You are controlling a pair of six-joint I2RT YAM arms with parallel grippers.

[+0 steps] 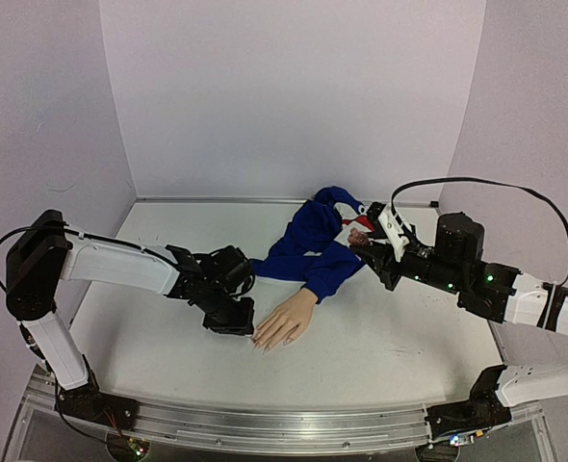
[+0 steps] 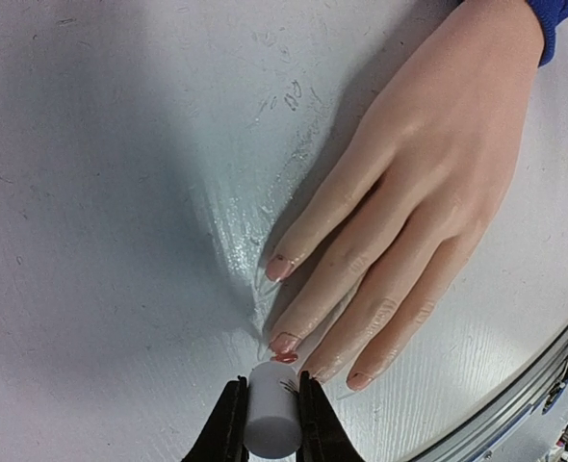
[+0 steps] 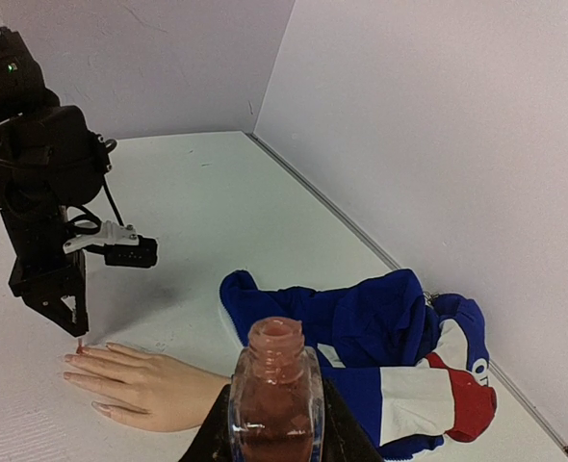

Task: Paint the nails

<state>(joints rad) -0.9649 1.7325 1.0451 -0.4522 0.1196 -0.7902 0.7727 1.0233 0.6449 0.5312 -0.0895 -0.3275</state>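
Clamps, with the left gripper (image 2: 270, 387), a small white cap (image 2: 270, 428): smooth, matte, cylindrical, squeezed between two dark fingers set only as far apart as the cap is wide. Points the cap down toward the table (image 2: 101, 192), with a reddish brush tip (image 2: 286, 357) touching or just beside the middle-finger nail; cannot tell which.

Finds the nails (image 2: 284, 343) at the fingertips of the mannequin hand (image 2: 428, 183), which lies palm down and flat on the table, right in front of the left gripper. Shows them as small glossy ovals tinted pinkish-red, with a dark fleck on the index one. Shows beige, slightly shiny plastic skin with moulded knuckle creases, and a ribbed blue cuff (image 2: 558, 24) at the wrist. Shows a white tabletop, scuffed and faintly grained, with a wet-looking sheen beside the fingers.

Grips, with the right gripper (image 3: 276, 438), an open polish bottle (image 3: 274, 385), upright and well apart from the mannequin hand: clear glass, squarish shoulders, round threaded neck, pinkish-brown liquid inside. Presses both black fingers against the bottle's sides. Shows a crumpled blue garment (image 3: 400, 356) with white and red panels, soft and folded, beyond the bottle near the back wall.
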